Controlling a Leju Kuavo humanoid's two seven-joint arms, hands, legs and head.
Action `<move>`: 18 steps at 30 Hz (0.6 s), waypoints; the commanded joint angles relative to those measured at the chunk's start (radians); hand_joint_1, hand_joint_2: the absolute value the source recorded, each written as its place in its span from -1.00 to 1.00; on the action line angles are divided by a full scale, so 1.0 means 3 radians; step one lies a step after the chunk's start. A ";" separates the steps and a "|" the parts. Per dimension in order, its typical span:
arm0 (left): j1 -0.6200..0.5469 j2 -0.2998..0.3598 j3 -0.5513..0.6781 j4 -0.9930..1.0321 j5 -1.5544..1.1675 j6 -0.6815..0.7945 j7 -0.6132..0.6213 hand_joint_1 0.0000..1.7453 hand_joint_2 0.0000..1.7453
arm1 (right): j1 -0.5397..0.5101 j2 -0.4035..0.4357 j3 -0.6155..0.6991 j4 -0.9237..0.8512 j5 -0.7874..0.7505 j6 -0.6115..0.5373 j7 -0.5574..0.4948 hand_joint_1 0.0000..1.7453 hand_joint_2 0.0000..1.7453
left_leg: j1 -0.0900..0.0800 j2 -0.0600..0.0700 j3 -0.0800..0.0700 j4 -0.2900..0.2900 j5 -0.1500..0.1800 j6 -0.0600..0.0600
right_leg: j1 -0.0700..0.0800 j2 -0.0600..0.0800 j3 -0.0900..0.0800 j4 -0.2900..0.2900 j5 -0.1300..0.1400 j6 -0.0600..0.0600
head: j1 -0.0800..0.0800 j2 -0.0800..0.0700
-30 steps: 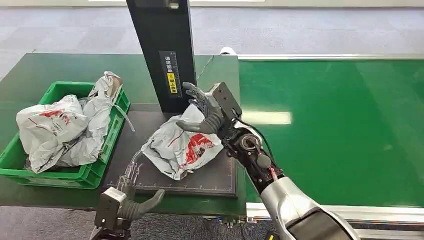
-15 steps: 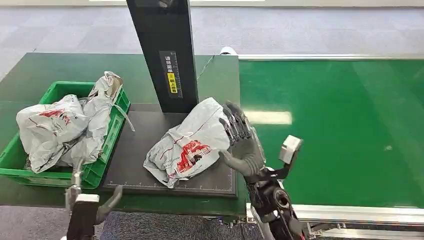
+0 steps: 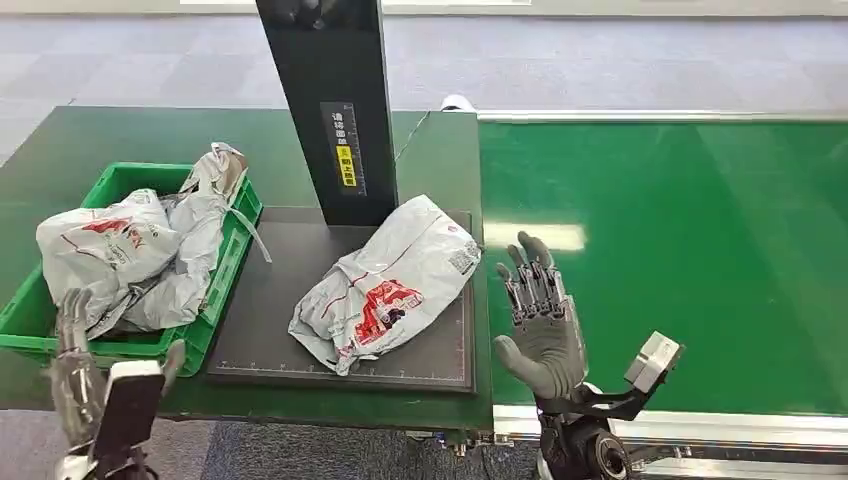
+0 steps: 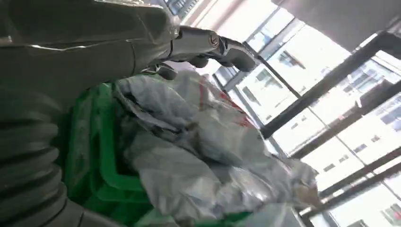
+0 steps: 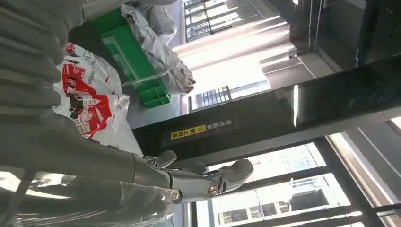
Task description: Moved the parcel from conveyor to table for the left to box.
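**Parcel set down on the surface, awaiting boxing**

The conveyor (image 3: 680,260) runs along the right edge of the surface (image 3: 60,150). The green crate (image 3: 215,300), near the left edge, holds other bagged parcels. The parcel (image 3: 385,285) lies on the black mat (image 3: 280,300), apart from both hands, presumably within left-arm reach. Right hand (image 3: 540,320): fingers apart, empty. Left hand (image 3: 85,385): fingers apart, raised beside the crate's near corner.

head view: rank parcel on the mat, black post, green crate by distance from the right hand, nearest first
From the right hand, which is open over the conveyor edge:
1. Parcel, on the black mat just to the hand's left.
2. Black post, behind the parcel, farther back on the table.
3. Green crate, at the table's far left, holding other parcels.
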 commanded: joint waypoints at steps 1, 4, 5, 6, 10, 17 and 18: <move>-0.0703 0.0292 -0.1175 0.1154 -0.0198 -0.0330 0.0175 -1.00 1.00 | -0.0278 -0.0008 -0.0079 0.0407 -0.0042 0.0057 -0.0019 -1.00 1.00 | -0.0003 -0.0019 0.0002 -0.0009 0.0010 0.0004 | -0.0002 -0.0020 0.0009 -0.0009 0.0003 0.0002 | 0.0003 0.0000; -0.0930 0.0337 -0.1492 0.1508 -0.0139 -0.0468 0.0173 -1.00 1.00 | -0.0320 -0.0020 -0.0045 0.0484 -0.0131 0.0066 -0.0007 -1.00 1.00 | -0.0004 -0.0020 0.0005 -0.0013 0.0012 0.0005 | -0.0003 -0.0021 0.0011 -0.0011 0.0005 0.0002 | 0.0001 0.0000; -0.0992 0.0359 -0.1574 0.1599 -0.0103 -0.0526 0.0153 -1.00 1.00 | -0.0317 -0.0019 -0.0045 0.0497 -0.0160 0.0059 -0.0009 -1.00 1.00 | -0.0004 -0.0022 0.0006 -0.0010 0.0010 0.0004 | -0.0004 -0.0023 0.0013 -0.0009 0.0002 0.0002 | 0.0001 0.0000; -0.1023 0.0359 -0.1607 0.1634 -0.0095 -0.0533 0.0152 -1.00 1.00 | -0.0311 -0.0023 -0.0045 0.0503 -0.0174 0.0057 -0.0008 -1.00 1.00 | -0.0003 -0.0016 0.0006 -0.0007 0.0007 0.0003 | -0.0004 -0.0016 0.0010 -0.0006 0.0001 0.0002 | 0.0001 0.0000; -0.1156 0.0365 -0.1728 0.1836 -0.0112 -0.0566 0.0162 -1.00 1.00 | -0.0290 -0.0030 -0.0044 0.0513 -0.0237 0.0071 -0.0003 -1.00 1.00 | -0.0002 -0.0012 0.0005 -0.0005 0.0005 0.0002 | -0.0003 -0.0013 0.0008 -0.0004 0.0001 0.0001 | 0.0001 0.0000; -0.1347 0.0348 -0.2136 0.2198 -0.0265 -0.0710 0.0199 -1.00 1.00 | -0.0361 -0.0033 -0.0016 0.0649 -0.0381 0.0142 0.0022 -1.00 1.00 | -0.0003 -0.0008 0.0004 -0.0007 0.0005 0.0003 | -0.0003 -0.0010 0.0006 -0.0006 0.0003 0.0002 | 0.0001 0.0000; -0.1402 0.0323 -0.2213 0.2312 -0.0302 -0.0694 0.0222 -1.00 1.00 | -0.0396 -0.0031 -0.0012 0.0701 -0.0407 0.0145 0.0025 -1.00 1.00 | -0.0003 -0.0010 0.0001 -0.0004 0.0005 0.0003 | -0.0003 -0.0011 0.0003 -0.0004 0.0002 0.0002 | 0.0000 0.0000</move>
